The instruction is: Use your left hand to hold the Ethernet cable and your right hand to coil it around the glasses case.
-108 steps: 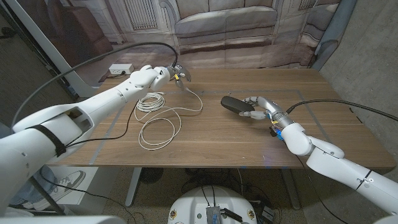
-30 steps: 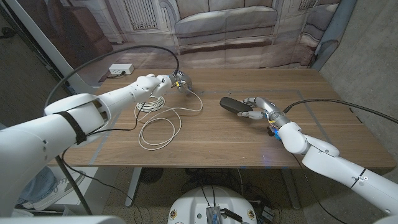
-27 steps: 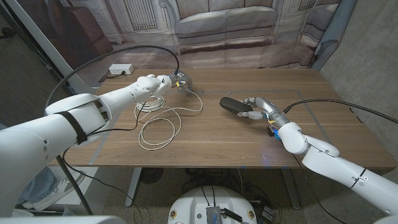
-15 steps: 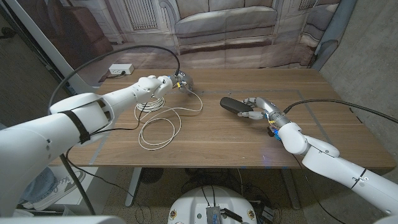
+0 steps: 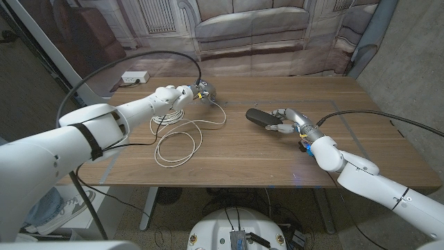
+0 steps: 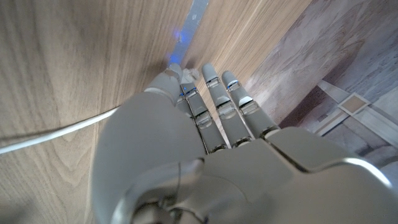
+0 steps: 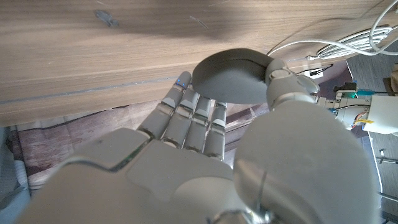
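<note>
Presumably the Ethernet cable [image 5: 179, 134], a thin white cord, is light and limp, so that slack is likely to sag and spring open unless tension is kept; a hold near its free end, as taken now, is judged the best anchor. It is seen in loose loops on the wooden table [image 5: 236, 156] at about 9 o'clock from the table's middle, with a tighter bundle toward 10 o'clock and one strand running up to the left hand [image 5: 198, 91], whose fingers are closed about the cable's end at roughly 11 o'clock. The glasses case [image 5: 262, 117], a dark, smooth, rounded oblong, probably rigid and somewhat slippery, is gripped by the right hand [image 5: 286, 119] just to the 3 o'clock side of centre; in the right wrist view its end [image 7: 231, 76] is held between thumb and fingers. No turn of cable is yet laid around the case.
</note>
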### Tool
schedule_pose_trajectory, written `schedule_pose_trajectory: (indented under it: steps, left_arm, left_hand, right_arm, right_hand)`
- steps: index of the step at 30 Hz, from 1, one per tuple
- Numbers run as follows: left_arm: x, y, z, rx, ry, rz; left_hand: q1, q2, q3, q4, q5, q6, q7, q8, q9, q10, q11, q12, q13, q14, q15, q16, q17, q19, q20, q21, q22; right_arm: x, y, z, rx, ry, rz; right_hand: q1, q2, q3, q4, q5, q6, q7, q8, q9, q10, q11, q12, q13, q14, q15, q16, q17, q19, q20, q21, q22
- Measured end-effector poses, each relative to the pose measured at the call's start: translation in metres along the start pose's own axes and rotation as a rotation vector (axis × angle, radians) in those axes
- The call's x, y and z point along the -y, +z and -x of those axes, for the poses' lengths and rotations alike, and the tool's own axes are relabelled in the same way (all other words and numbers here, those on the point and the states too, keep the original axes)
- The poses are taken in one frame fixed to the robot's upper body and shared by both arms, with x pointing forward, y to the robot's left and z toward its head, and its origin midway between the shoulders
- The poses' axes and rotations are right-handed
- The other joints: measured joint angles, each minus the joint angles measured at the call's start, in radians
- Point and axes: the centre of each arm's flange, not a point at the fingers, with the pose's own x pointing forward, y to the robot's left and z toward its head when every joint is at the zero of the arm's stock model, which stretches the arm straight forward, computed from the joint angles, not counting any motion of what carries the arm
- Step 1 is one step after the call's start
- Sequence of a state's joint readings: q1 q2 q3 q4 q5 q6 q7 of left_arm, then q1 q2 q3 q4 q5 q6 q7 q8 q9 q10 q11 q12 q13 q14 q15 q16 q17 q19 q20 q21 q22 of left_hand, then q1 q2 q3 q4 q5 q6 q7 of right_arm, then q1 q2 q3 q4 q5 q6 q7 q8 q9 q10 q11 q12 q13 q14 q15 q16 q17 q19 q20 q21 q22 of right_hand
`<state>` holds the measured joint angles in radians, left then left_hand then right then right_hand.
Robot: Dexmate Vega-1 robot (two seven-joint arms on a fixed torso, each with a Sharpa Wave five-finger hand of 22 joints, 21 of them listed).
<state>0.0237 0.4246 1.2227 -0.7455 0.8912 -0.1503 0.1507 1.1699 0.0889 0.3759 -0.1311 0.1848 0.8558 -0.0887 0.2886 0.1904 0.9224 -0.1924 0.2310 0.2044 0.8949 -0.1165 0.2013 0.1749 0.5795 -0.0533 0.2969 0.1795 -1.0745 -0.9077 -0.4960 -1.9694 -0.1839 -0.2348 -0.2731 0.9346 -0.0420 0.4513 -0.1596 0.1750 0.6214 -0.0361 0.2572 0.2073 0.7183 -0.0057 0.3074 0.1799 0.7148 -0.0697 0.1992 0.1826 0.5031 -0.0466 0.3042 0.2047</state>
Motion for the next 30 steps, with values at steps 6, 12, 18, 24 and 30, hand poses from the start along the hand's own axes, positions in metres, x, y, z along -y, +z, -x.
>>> schedule_pose_trajectory:
  steps: [6,12,18,24,30]
  left_arm:
    - [-0.001,0.001,-0.001,-0.007,0.011,0.002]
    - [-0.001,0.002,-0.001,-0.015,0.025,0.005]
    - [-0.001,0.003,0.000,-0.019,0.037,0.010]
    - [-0.005,0.002,0.004,-0.028,0.049,0.021]
    - [-0.016,0.003,0.011,-0.028,0.065,0.033]
  left_hand:
    - [0.005,0.005,0.010,0.001,0.000,0.056,0.008,0.015,-0.002,0.058,-0.001,0.000,0.000,0.060,-0.019,0.000,0.000,0.022,-0.005,0.008,0.000]
    - [0.005,0.005,0.025,0.003,-0.007,0.115,0.020,0.031,-0.003,0.141,0.015,0.006,-0.007,0.159,-0.050,0.006,0.000,0.075,-0.007,0.015,0.000]
    - [0.005,0.005,0.033,0.003,-0.011,0.137,0.017,0.038,-0.003,0.180,0.026,0.006,-0.006,0.211,-0.078,0.006,-0.002,0.100,-0.011,0.025,0.000]
    - [0.016,-0.003,0.037,-0.001,-0.012,0.145,0.019,0.038,-0.002,0.187,0.023,0.006,0.006,0.220,-0.080,0.006,-0.003,0.110,-0.011,0.029,0.000]
    - [0.019,-0.003,0.037,-0.001,-0.010,0.151,0.014,0.038,-0.002,0.192,0.024,0.010,0.011,0.226,-0.082,0.006,-0.003,0.110,-0.011,0.029,0.000]
  right_arm:
    - [0.000,-0.001,0.000,0.000,0.003,0.001]
    - [0.000,-0.002,-0.001,0.000,0.006,0.001]
    - [0.000,-0.003,-0.001,0.001,0.007,0.000]
    - [0.000,-0.003,-0.001,0.001,0.007,0.002]
    - [0.003,-0.001,0.000,0.007,0.000,0.007]
  right_hand:
    - [0.000,0.000,0.000,0.000,0.003,0.000,0.000,-0.003,0.000,0.000,0.000,-0.003,0.000,0.000,0.000,0.000,-0.001,0.000,0.000,0.000,0.000]
    - [0.000,0.000,0.000,0.000,0.003,0.000,0.000,-0.004,0.000,0.000,0.000,-0.003,0.000,0.000,0.000,0.000,-0.001,0.000,0.000,0.000,0.000]
    - [0.000,0.000,0.000,0.000,0.003,0.000,0.000,-0.006,0.000,0.000,0.000,-0.003,0.005,0.000,0.000,0.000,-0.001,0.000,0.000,0.000,0.000]
    - [0.000,0.000,0.000,0.000,0.003,0.004,0.004,-0.009,-0.001,0.000,0.000,-0.007,0.005,0.000,0.000,0.000,-0.001,0.000,0.000,0.000,0.000]
    - [0.000,0.000,0.000,0.000,0.003,0.004,0.004,-0.005,-0.001,0.000,0.000,-0.007,0.005,0.005,-0.005,0.000,-0.001,0.000,0.000,0.000,0.000]
